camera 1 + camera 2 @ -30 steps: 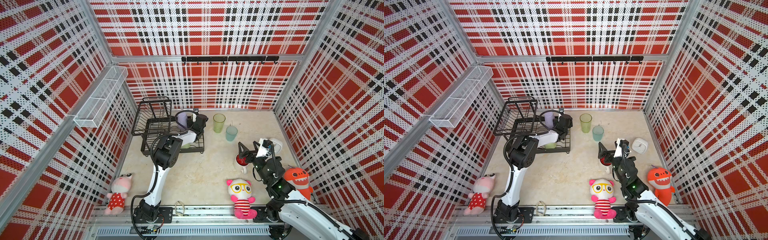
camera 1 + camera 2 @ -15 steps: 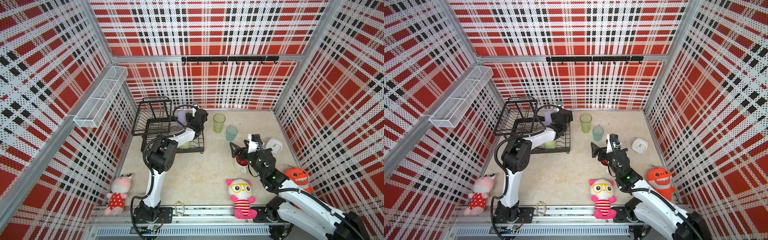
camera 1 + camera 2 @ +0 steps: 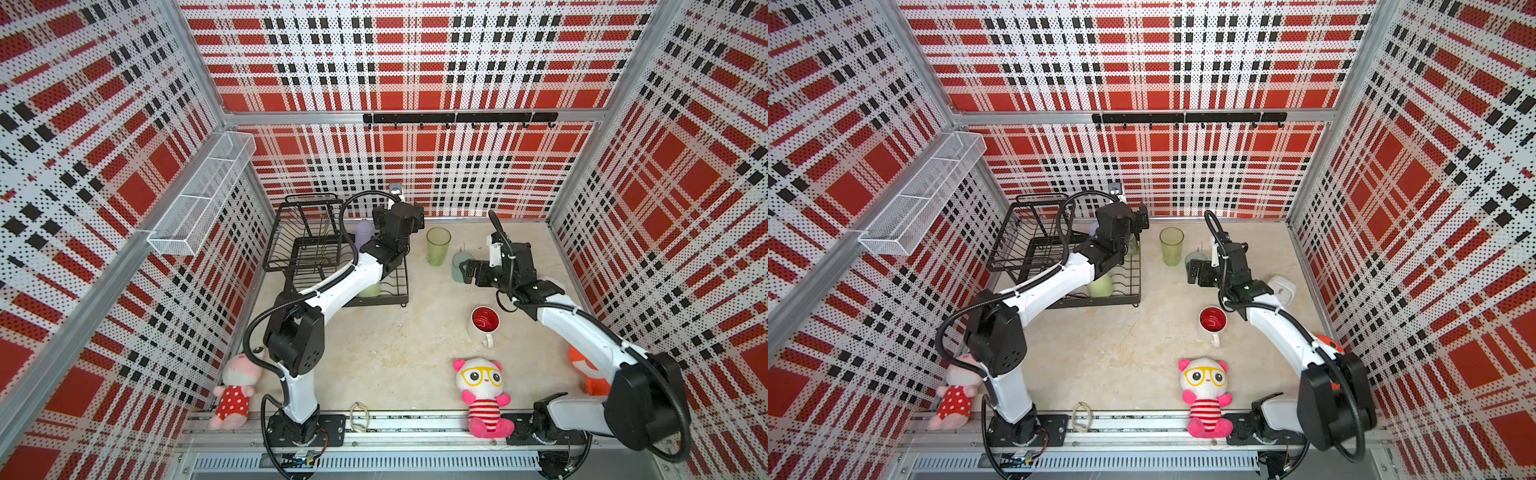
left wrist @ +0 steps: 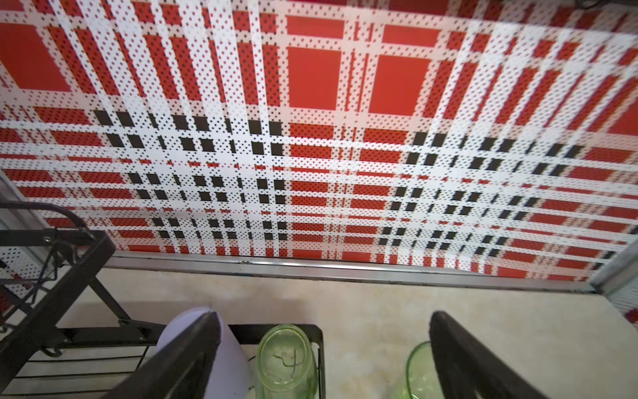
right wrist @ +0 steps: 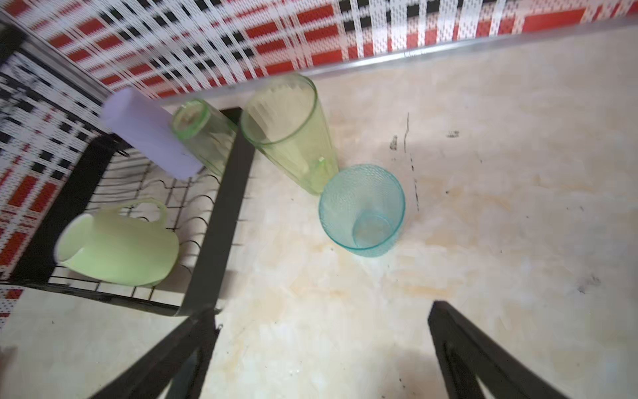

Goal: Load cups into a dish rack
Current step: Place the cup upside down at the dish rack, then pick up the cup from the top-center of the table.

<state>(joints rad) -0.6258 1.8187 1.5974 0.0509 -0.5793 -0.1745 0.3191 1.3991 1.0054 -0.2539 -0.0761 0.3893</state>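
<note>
Counting three of six loaded. White mug with red inside (image 3: 485, 322) on table (image 3: 374, 332); likewise translucent teal tumbler (image 5: 362, 210) and olive-green tumbler (image 3: 437, 246). Right gripper (image 5: 321, 309) agape, empty, near teal. Black wire dish rack (image 5: 221, 224) holds pale green mug (image 5: 117, 248), lavender cup (image 5: 148, 134), bright green tumbler (image 5: 203, 134). Left gripper (image 4: 324, 316) agape, empty, above.

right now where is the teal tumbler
In both top views the teal tumbler stands upright on the table, right of the dish rack and just in front of the olive-green tumbler.
</note>
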